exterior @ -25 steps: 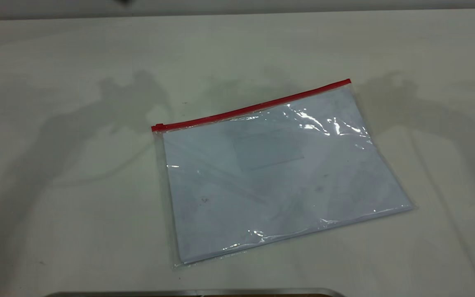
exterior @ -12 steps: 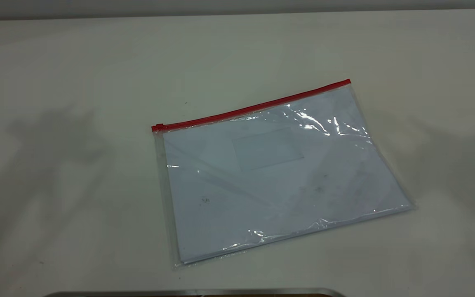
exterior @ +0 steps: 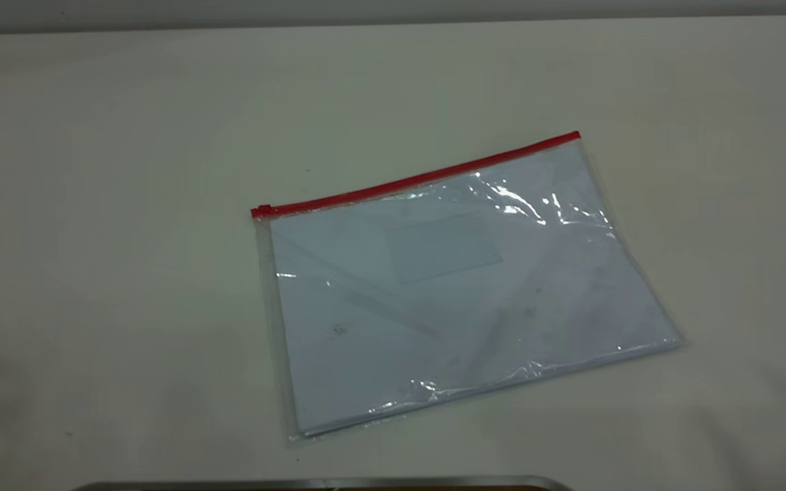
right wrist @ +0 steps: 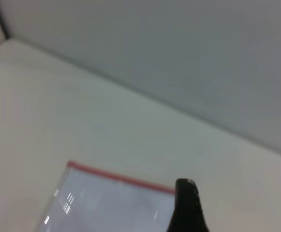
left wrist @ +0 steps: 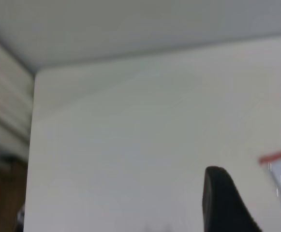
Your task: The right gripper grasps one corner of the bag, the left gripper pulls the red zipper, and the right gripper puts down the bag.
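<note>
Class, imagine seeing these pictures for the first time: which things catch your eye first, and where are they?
The bag lies flat mid-table, white paper inside, glare on its plastic. Its red zipper runs along the far edge, the slider at that edge's left end. No arm shows in the exterior view; only a dark fingertip shows in each wrist view.

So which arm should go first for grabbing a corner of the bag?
Right, probably. The bag lies flat, ungrasped; the right gripper already looks onto the zipper end. The left gripper sees only its tip.
</note>
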`<state>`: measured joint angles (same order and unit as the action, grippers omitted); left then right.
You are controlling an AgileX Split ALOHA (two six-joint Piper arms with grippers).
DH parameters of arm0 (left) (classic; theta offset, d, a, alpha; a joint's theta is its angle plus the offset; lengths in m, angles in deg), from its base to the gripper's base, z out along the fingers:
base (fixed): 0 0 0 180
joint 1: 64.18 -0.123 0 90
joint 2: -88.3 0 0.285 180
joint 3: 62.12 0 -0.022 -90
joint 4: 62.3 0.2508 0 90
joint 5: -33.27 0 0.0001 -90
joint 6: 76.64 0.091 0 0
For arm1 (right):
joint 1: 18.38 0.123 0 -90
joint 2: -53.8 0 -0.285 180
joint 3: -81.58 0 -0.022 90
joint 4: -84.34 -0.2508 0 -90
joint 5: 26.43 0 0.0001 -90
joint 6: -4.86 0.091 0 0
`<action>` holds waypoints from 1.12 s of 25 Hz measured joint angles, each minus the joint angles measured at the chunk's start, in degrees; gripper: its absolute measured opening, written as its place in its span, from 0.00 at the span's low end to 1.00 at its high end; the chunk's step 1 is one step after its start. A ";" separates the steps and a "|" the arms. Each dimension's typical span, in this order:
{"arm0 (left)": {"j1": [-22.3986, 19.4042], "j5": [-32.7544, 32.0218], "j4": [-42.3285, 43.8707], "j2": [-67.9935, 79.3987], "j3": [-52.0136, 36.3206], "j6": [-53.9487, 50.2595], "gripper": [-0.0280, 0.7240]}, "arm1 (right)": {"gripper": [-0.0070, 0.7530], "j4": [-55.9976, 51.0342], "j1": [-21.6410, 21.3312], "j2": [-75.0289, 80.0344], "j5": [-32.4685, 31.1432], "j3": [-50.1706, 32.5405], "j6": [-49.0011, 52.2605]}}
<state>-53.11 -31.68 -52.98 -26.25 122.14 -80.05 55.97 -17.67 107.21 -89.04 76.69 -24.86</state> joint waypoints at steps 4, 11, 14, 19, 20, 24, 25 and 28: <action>0.00 -1.95 0.75 -3.42 -0.16 -0.17 0.54 | 0.79 0.26 0.00 -5.11 -3.67 -5.18 0.18; 0.00 -1.99 -0.32 -12.75 -5.74 -0.24 0.54 | 0.79 1.09 0.00 -20.68 -4.65 -18.19 0.51; 0.00 -1.99 -4.50 -18.45 -11.58 0.38 0.54 | 0.79 1.56 0.00 -28.09 -5.84 -25.13 1.27; 0.00 -1.99 -9.32 -28.11 -25.05 4.93 0.54 | 0.79 6.29 0.00 -37.80 -7.11 -34.14 4.24; 0.00 -1.99 -9.74 -29.52 -27.58 5.58 0.54 | 0.79 7.64 0.00 -39.50 -7.04 -35.54 4.86; 0.00 -1.99 -9.85 -34.90 -38.49 6.19 0.54 | 0.79 11.40 0.00 -44.79 -6.51 -39.50 7.14; 0.00 -1.99 -9.90 -36.10 -40.99 6.25 0.54 | 0.79 11.75 0.00 -45.69 -6.35 -40.27 7.34; 0.00 -1.99 -9.90 -39.25 -47.30 6.40 0.54 | 0.79 12.57 0.00 -46.64 -5.77 -43.31 7.60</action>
<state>-53.11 -33.67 -62.89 -65.51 74.84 -73.64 68.54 -17.67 60.57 -94.81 33.37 -17.26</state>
